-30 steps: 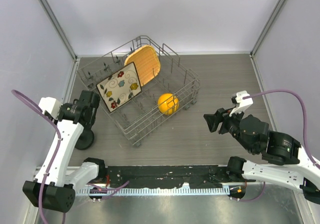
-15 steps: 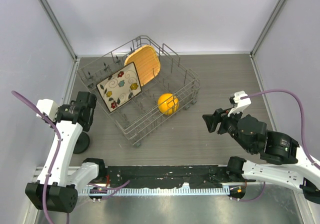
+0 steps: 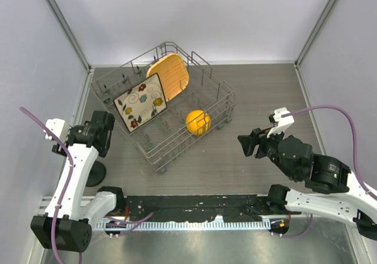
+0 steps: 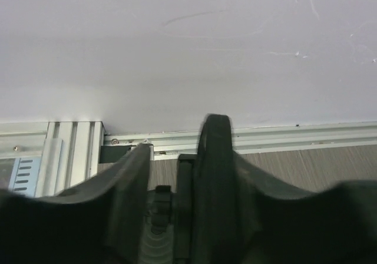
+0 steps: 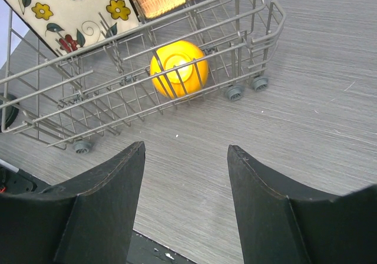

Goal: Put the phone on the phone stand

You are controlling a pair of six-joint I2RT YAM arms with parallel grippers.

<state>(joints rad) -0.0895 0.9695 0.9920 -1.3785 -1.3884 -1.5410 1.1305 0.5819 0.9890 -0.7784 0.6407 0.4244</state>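
Over at the near left of the table, seen from above, the left gripper hangs above the phone stand. The stand's round black base shows partly from under the white arm link, close to the left wall. Farther in stands a wire dish rack holding a floral plate, an orange-brown plate and an orange bowl. The right gripper hovers over bare table just right of the rack.

On the left wrist camera, a black slab with a rounded top, apparently the phone, stands edge-on between the dark fingers. It sits tight against one finger, with a gap showing on the side of the other. Whether the claw grips it I cannot tell. Beyond lie the white wall and an aluminium rail at the table's edge.

On the right wrist camera, the claw is spread wide and holds nothing. Past its tips lie grey table, the bowl inside the rack, and the rack's small wheels.
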